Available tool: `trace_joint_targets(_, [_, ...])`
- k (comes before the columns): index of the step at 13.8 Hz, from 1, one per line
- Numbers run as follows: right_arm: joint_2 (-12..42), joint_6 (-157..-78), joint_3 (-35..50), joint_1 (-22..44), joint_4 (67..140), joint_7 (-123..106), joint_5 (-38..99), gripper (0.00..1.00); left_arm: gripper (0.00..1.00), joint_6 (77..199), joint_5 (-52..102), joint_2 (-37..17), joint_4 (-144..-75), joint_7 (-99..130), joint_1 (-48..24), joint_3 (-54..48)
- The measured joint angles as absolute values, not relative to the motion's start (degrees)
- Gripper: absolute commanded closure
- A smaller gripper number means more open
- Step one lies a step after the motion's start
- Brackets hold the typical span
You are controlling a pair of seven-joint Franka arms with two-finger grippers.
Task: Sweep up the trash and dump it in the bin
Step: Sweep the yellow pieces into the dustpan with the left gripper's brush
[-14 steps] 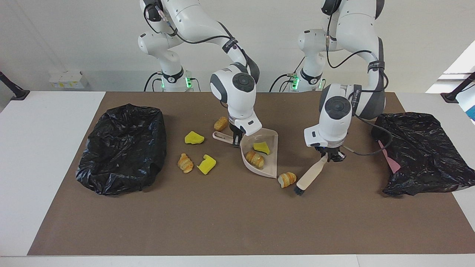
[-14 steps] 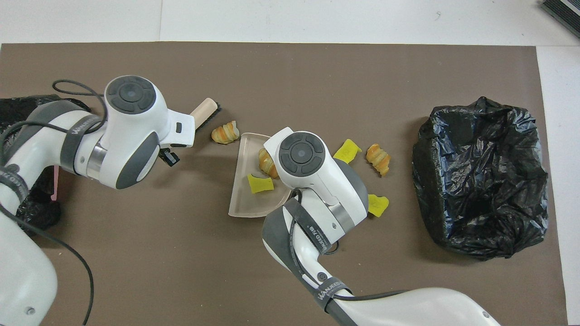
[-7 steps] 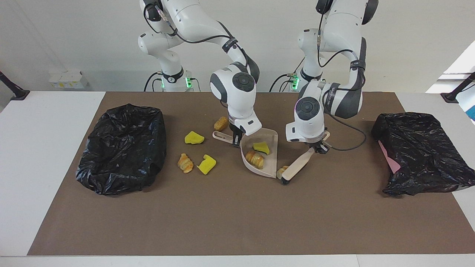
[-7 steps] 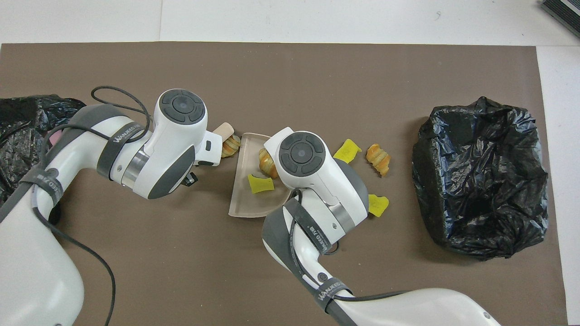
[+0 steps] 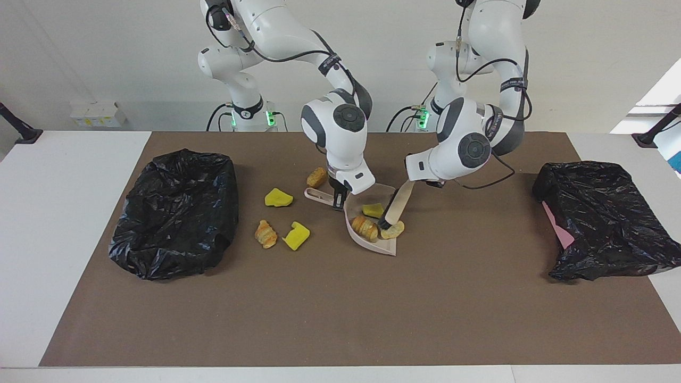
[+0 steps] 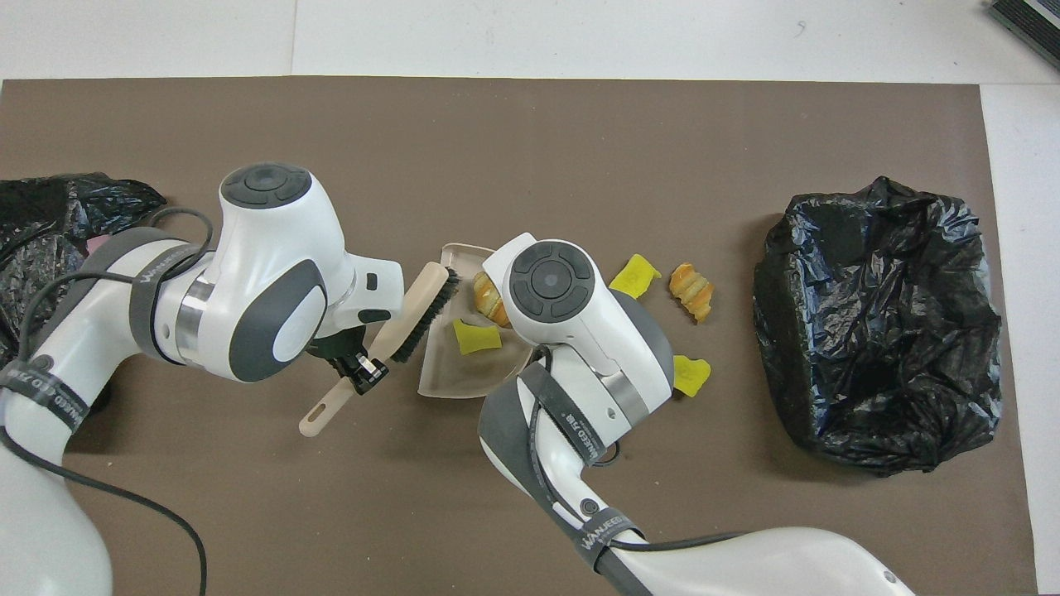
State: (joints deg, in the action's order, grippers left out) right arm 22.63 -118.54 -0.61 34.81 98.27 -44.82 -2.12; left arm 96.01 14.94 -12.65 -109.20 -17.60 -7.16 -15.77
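My right gripper (image 5: 336,200) is shut on the handle of the beige dustpan (image 5: 387,247), which rests on the mat; in the overhead view the pan (image 6: 464,374) shows and this gripper is hidden under its wrist. My left gripper (image 6: 356,369) is shut on a beige brush (image 5: 398,202), whose black bristles sit in the pan's mouth. In the pan lie two croissant pieces (image 5: 364,226) (image 5: 393,230) and a yellow sponge chunk (image 5: 372,209). On the mat, toward the right arm's end, lie two yellow chunks (image 5: 278,198) (image 5: 296,235), a croissant (image 5: 265,233) and a bread piece (image 5: 316,176).
A bin lined with a black bag (image 5: 175,213) stands at the right arm's end of the mat; it also shows in the overhead view (image 6: 878,323). Another crumpled black bag (image 5: 601,218) with a pink thing at its edge lies at the left arm's end.
My left arm swung the brush toward the dustpan and pushed the loose croissant off the mat into it. The brush now leans over the pan. The right arm and pan stayed still.
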Motion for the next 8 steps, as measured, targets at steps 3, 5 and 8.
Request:
trace_joint_targets(3, [22.6, -118.5, -0.6, 34.8, 98.3, -44.8, -2.1, 1.00, 1.00, 96.5, 15.6, -11.6, -109.1, -15.4, -6.1, -15.6])
trace_joint_targets(5, [22.5, -118.5, -0.6, 34.8, 98.3, -44.8, -2.1, 1.00, 1.00, 96.6, 15.6, -9.9, -108.6, -14.6, -4.3, -15.2])
trace_joint_targets(8, [21.5, -118.5, -0.7, 34.1, 98.2, -45.9, -2.1, 1.00, 1.00, 96.5, 14.6, -8.2, -108.3, -8.5, -2.7, -14.9])
